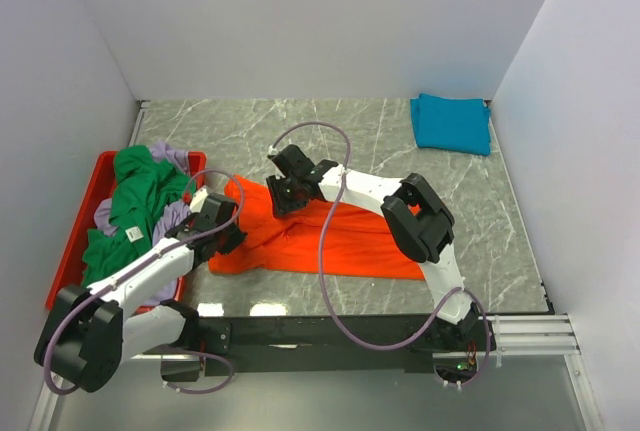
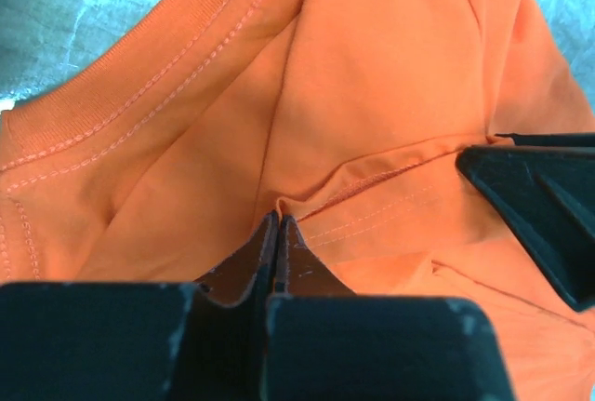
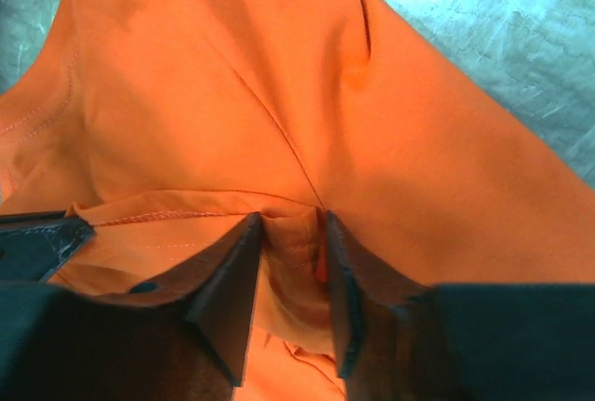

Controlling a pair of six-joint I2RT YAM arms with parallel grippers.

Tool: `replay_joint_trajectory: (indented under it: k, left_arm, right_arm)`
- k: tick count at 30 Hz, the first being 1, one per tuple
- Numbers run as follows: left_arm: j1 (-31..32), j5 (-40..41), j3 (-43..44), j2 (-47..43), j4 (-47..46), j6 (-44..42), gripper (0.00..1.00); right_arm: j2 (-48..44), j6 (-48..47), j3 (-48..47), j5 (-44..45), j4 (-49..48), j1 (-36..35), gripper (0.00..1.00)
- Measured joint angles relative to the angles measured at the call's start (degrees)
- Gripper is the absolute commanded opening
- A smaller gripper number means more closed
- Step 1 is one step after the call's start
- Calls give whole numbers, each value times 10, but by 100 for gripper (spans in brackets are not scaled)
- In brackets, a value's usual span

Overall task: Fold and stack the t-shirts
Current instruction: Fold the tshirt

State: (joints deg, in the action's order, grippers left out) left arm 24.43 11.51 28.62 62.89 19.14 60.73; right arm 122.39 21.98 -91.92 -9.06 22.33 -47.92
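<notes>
From the top external view we see the bright orange cotton t-shirt (image 1: 340, 241) spread across the grey marbled tabletop (image 1: 300, 131), with both arms reaching down onto its left part. The left end effector (image 1: 226, 225) sits at the shirt's leftmost edge. The right end effector (image 1: 284, 194) is near it, further from the bases and to the right, at the far edge of the same cloth. Just left of the left end effector stands the shallow red plastic tray (image 1: 72, 251), heaped with a crumpled green t-shirt (image 1: 135, 206) and a pale lavender t-shirt (image 1: 172, 157) that peeks out at the far side of the heap. Well to the right of the right end effector, in the far corner, lies a folded teal-blue t-shirt (image 1: 452, 123). In the left wrist view we find the left end effector (image 2: 277, 226) with its black fingers pressed together, pinching a thin ridge of the orange cloth beside a stitched seam. Creases fan out from the tips, the ribbed collar curves across ahead and to the left, and a black finger (image 2: 539, 206) of the other arm shows to the right, against the cloth. In the right wrist view the right end effector (image 3: 288, 233) has its fingers partway apart with a bunched fold of the orange t-shirt standing between them. Whether they press that fold we cannot tell. Bare tabletop shows beyond the cloth at the upper right.
</notes>
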Motion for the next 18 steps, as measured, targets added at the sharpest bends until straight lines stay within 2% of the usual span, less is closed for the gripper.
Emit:
replay_joint_trajectory:
  k: [8,18]
  left_arm:
    - [0,-1,11,-44,28,-3,1]
    - [7,-16,49,-96,67,-18,0]
  right_arm:
    - [-9,2,9,10,-2,0,24]
    - [-92,14,63,31,-16,-1,18]
